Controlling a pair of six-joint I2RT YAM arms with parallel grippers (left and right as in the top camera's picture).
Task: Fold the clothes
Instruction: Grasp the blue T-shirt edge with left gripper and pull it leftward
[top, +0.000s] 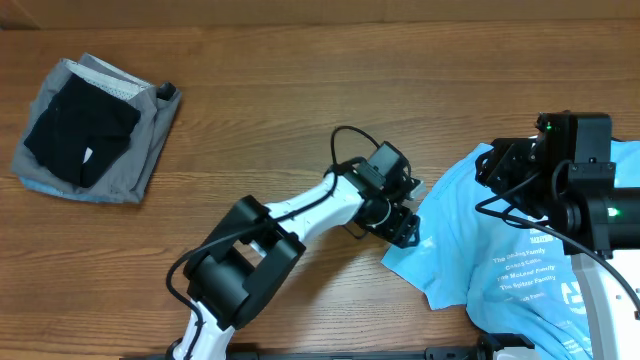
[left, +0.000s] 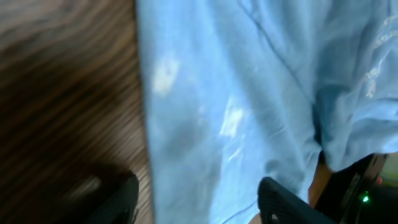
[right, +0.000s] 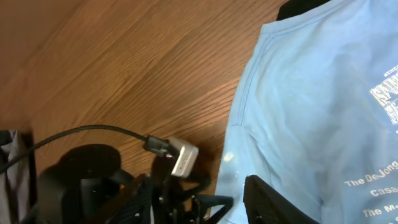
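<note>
The light-blue T-shirt (top: 520, 250) is seen rumpled at the worktop's (top: 300, 80) right. Its edge is straddled by the left end effector (left: 199, 199), spread wide, seemingly for a pinch. The right end effector (right: 199, 202) is held parted nearby, gripping nothing.

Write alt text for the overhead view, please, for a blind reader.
A light-blue T-shirt lies at the wooden table's right, the left tool at its edge. A black garment rests on a grey garment, top left.
</note>
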